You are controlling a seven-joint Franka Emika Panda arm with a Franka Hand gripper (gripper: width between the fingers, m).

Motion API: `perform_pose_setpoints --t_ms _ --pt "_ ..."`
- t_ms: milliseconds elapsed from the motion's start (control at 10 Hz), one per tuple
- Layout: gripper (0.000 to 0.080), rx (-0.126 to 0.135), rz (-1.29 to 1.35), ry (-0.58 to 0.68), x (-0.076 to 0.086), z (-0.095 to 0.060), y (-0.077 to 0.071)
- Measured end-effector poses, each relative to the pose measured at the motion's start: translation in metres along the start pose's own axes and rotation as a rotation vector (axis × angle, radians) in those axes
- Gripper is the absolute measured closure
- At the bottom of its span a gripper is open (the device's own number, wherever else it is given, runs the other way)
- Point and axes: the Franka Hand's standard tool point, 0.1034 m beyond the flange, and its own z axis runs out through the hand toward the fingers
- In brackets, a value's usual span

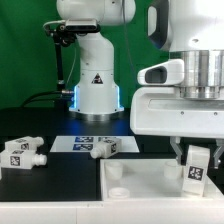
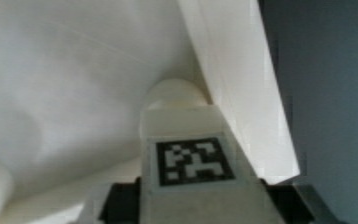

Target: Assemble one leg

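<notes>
Item: the leg (image 1: 197, 169), a small white blocky post of hard moulded plastic, each broad face carrying a black-and-white square tag sticker. It is hanging upright over the right part of the large flat white panel (image 1: 135, 180) as the exterior view shows it, just above or touching the panel surface; which of the two cannot be told.

Holder: the gripper (image 1: 197, 158) is clamping the leg between dark fingers, the jaws drawn in to about the post's width. In the wrist view the leg (image 2: 194, 140) is tapering away from the camera toward a rounded end, with the panel's pale surface (image 2: 69, 90) behind it.

Handling, as a judgement: light, rigid, not fragile, though the smooth plastic looks slippery, so a hold across two flat opposing faces near the upper end seems best, leaving the lower end free.

Panel: matte white, flat, square-edged, with a low round boss (image 1: 117, 172) near its far left corner.

Spare legs: two are lying on the dark table left of the panel, another (image 1: 104, 148) just beyond the panel's far edge, on the marker board (image 1: 75, 141).
</notes>
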Motion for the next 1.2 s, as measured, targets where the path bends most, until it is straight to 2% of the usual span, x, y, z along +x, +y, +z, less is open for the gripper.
perform_pose_setpoints --t_ms 200,400,700,800,900,1000,1100,1200 --pt "0.0506 -0.026 0.417 -0.032 -0.0062 0.0020 -0.0013" --pt "0.0509 -0.003 0.746 -0.057 -0.0059 0.0028 -0.0026" --pt "0.0509 -0.004 0.877 -0.051 -0.0067 0.0032 -0.0037" --pt "0.0509 -0.004 0.866 -0.050 -0.0066 0.0032 -0.0035" --pt "0.0509 -0.003 0.699 -0.045 -0.0062 0.0023 -0.0034" --pt "0.0406 0.004 0.517 -0.044 -0.0056 0.0004 -0.0040" --pt "0.0271 0.007 0.356 -0.045 -0.0065 0.0004 -0.0045" --pt "0.0271 0.008 0.253 -0.049 -0.0081 0.0011 -0.0050"
